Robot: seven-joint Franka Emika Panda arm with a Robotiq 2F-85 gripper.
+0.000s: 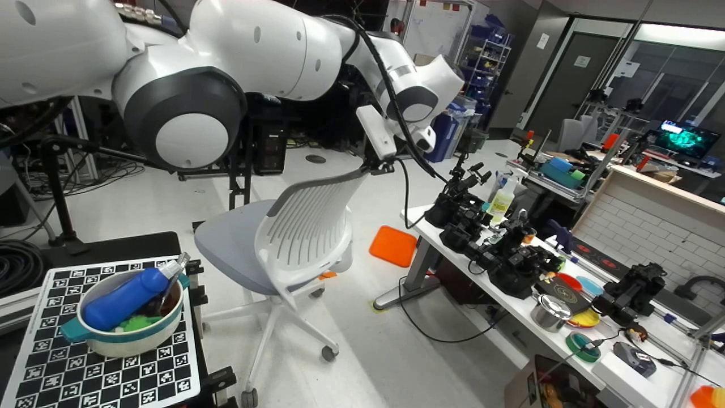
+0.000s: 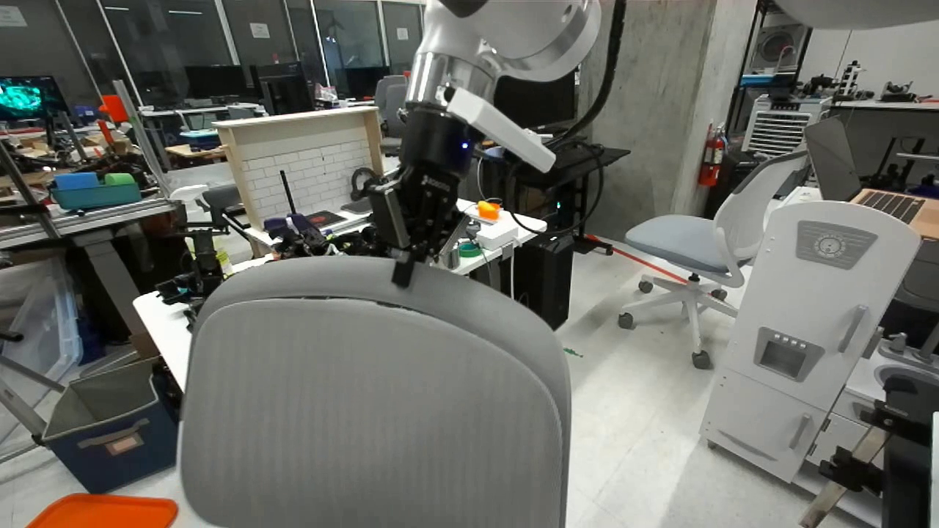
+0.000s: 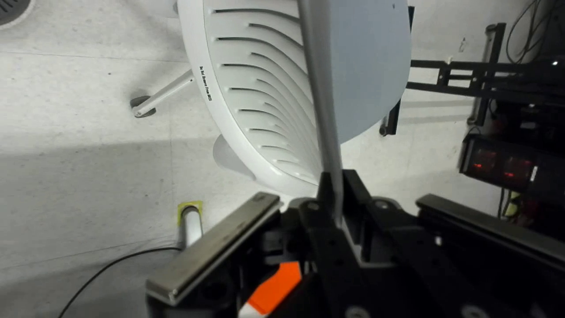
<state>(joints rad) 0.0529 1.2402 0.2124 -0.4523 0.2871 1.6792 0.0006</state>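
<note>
The end effector was clamped over the top rim of the office chair, which stood near, left of the white toy fridge in an exterior view. Likely heavy yet wheeled, it seemed easiest held by that stiff rim.

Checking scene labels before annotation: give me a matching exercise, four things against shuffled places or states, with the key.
Things
1. End effector
2. Blue bottle
3. Orange tray
4. Fire extinguisher

Places or states
A. tilted, in the pot
B. by the concrete pillar
C. closed on the edge of the chair backrest
D. flat on the floor

Pairs: 1-C, 2-A, 3-D, 4-B
</note>
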